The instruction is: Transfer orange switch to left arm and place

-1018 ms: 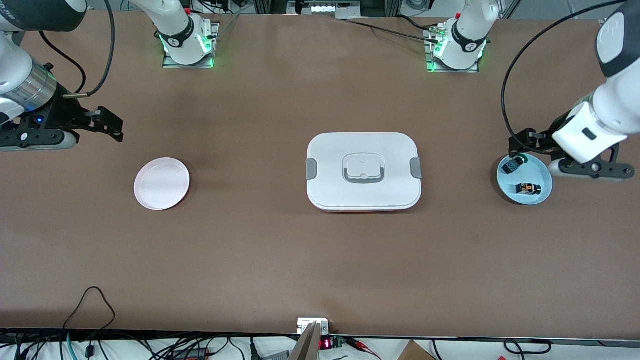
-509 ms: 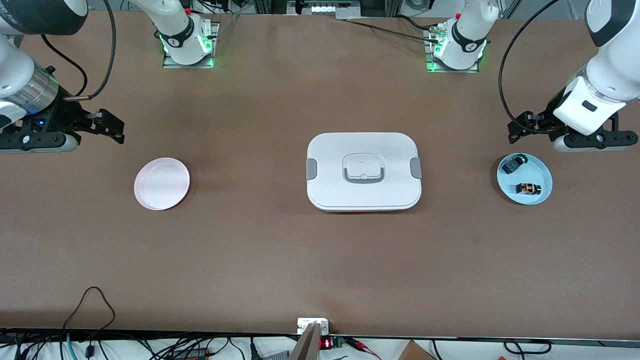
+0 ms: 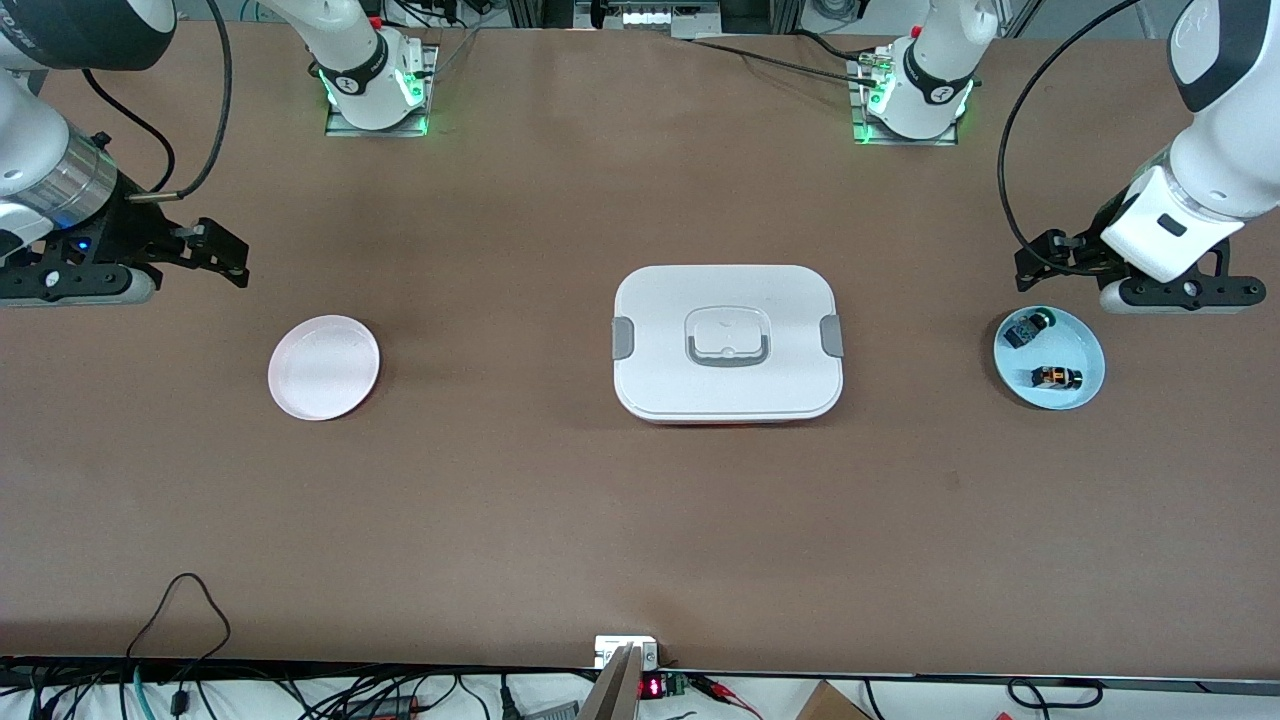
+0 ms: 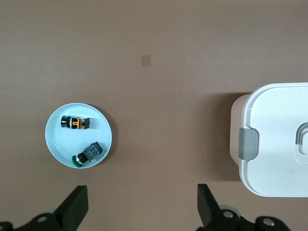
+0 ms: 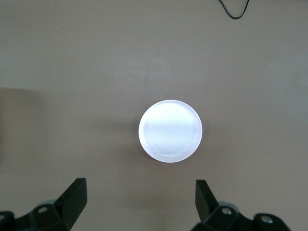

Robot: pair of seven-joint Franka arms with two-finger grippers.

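The orange switch [image 3: 1055, 377] lies on its side in a light blue plate [image 3: 1085, 350] at the left arm's end of the table. It also shows in the left wrist view [image 4: 75, 122], in the plate [image 4: 58, 142]. My left gripper [image 3: 1043, 264] is open and empty, in the air over the table beside the plate's edge; its wide-spread fingers show in the left wrist view [image 4: 142, 192]. My right gripper [image 3: 222, 250] is open and empty, waiting over the table beside a pale pink plate [image 3: 323, 367]; it also shows in its own wrist view [image 5: 140, 185]. The white box [image 3: 660, 300] sits mid-table.
A small black component with green-blue parts [image 3: 1025, 330] shares the blue plate with the switch [image 4: 89, 153]. The pink plate [image 5: 170, 131] holds nothing. The box's clipped end [image 4: 274, 115] shows in the left wrist view. Cables hang at the table's near edge.
My left gripper has shifted a little from over the blue plate toward the robots' bases, empty. Both components stay in the plate. The right arm has barely moved.
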